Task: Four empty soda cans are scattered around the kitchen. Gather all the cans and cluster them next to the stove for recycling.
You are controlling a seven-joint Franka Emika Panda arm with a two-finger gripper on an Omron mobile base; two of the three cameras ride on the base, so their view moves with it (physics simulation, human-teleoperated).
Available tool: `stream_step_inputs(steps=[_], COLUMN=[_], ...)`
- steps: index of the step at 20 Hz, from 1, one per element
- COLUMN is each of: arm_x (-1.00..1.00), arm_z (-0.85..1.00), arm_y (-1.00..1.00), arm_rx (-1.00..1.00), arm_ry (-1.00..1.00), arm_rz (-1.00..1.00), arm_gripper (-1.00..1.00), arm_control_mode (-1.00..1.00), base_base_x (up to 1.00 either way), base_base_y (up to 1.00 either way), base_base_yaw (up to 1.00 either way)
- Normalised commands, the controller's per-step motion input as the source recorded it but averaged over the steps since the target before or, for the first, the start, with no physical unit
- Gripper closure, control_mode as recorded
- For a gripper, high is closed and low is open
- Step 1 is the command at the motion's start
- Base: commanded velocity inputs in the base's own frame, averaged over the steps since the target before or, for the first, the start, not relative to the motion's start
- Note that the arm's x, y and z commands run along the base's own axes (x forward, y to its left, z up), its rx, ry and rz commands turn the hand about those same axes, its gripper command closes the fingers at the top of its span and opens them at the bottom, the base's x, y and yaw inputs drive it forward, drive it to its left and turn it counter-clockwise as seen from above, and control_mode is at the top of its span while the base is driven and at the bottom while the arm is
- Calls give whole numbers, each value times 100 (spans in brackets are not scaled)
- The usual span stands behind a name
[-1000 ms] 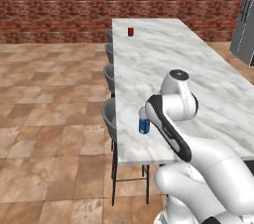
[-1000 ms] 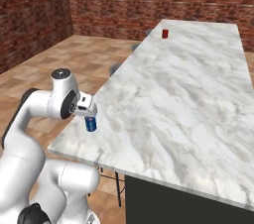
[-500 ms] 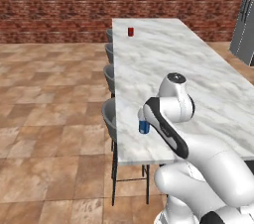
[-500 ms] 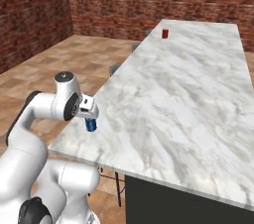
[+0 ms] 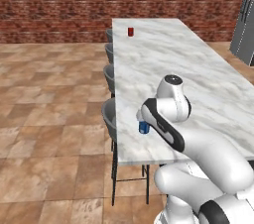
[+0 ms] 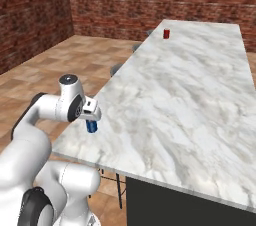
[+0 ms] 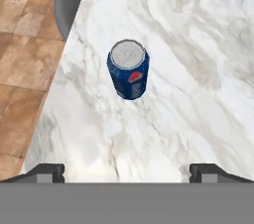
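blue and silver-topped, the near soda can (image 7: 128,75) stands upright on the marble counter (image 6: 190,100), close to its long edge on the stool side and not far from the near corner. your gripper (image 7: 127,171) hangs above it with its jaws spread wide and nothing between them; the two dark fingertips (image 7: 44,170) sit well out to either side of the can, and nothing touches it yet. from the base cameras the hand is just over the can, at the counter's edge.

a red soda can (image 5: 130,31) stands upright near the far end of the same counter, by that same long edge, well apart from the blue one. a row of grey stools (image 5: 110,119) runs along that side.

as for progress, you have little to count as done: both cans here are loose and ungathered. i judge this a first pick-up, with carrying and the remaining cans all left.
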Motion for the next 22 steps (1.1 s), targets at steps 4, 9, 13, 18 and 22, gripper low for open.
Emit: stream_step_inputs(steps=[4,9,13,18,22], arm_x=[14,15,13,19,19], arm_z=[-5,-5,-11,-16,-14], arm_y=[0,0,0,1,6], arm_rx=[0,0,0,0,0], arm_ry=[0,0,1,2,0], arm_rz=[0,0,0,0,0], arm_gripper=[-100,-100,-100,-100,-100], arm_control_mode=[-100,-100,-100,-100,-100], base_base_x=[0,0,0,0,0], base_base_y=[0,0,0,0,0], base_base_yaw=[0,0,0,0,0])
